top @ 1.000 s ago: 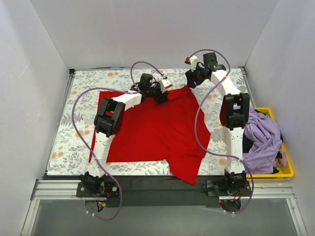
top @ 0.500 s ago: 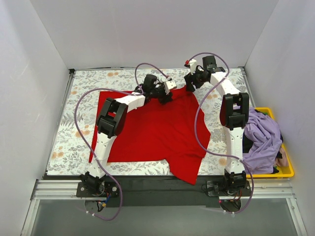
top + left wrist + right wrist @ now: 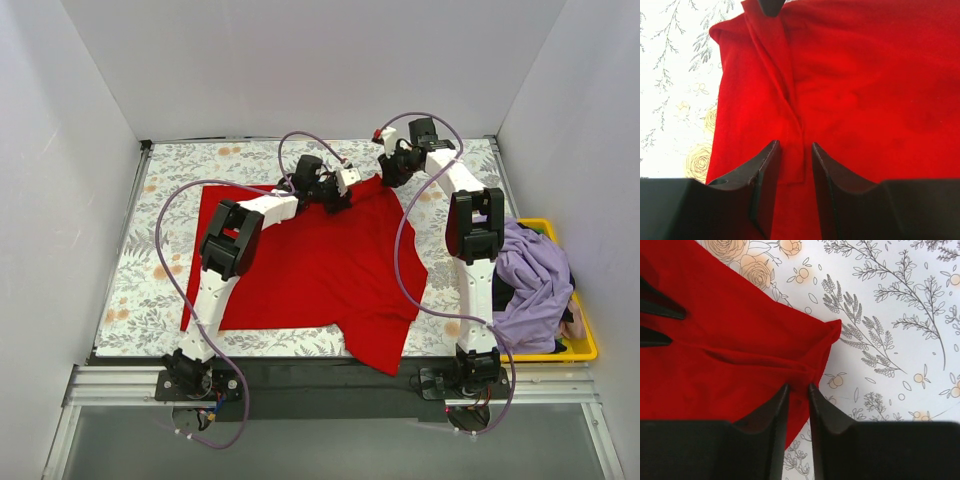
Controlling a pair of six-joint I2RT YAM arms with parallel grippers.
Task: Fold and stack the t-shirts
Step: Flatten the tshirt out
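Floral-print tabletop (image 3: 150,200) between white walls carries the red t-shirt (image 3: 320,265), spread mostly flat. I see both arms stretched out to its far edge. The left gripper (image 3: 792,145) straddles the edge of a folded-over layer, jaws narrow; I cannot tell if it clamps. The right gripper (image 3: 797,386) pinches a fold at the far right corner. The lilac t-shirt (image 3: 535,275) is heaped in the yellow bin (image 3: 590,350).

The left arm (image 3: 211,298) and the right arm (image 3: 478,290) are both made of white links with black, boxy joint housings. A thin lilac cable (image 3: 160,225) loops along each arm. The right arm has a small red mark (image 3: 379,131) at upper centre. The fingers (image 3: 762,185) are black, smooth and taper to narrow tips.
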